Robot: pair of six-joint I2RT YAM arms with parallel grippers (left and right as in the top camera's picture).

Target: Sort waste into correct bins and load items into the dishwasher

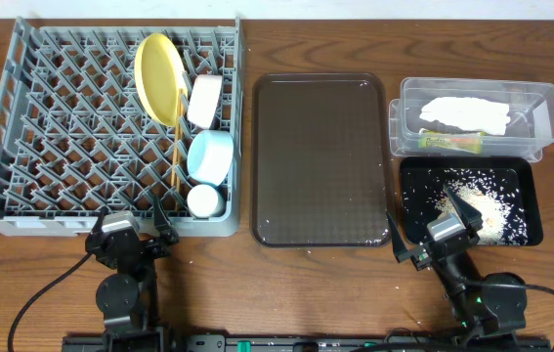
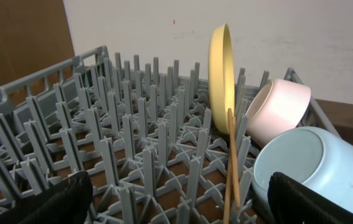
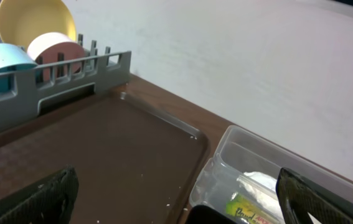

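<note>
Overhead only: shows rice scraps [image 1: 491,210] in black tray [image 1: 526,191], lower right. Left wrist: crops blue bowl [image 2: 313,162]. Finds left gripper [image 2: 182,202], right gripper [image 3: 182,199] spread wide, empty.

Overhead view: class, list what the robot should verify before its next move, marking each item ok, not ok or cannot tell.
1. Plate upright in rack: ok.
2. Blue bowl, white bowl, cup, chopsticks in rack: ok.
3. Napkin and wrapper in tub: ok.
4. Rice in black tray: ok.
5. Brown tray free of scraps: cannot tell, faint specks.
6. Left gripper and right gripper open, empty: ok.
</note>
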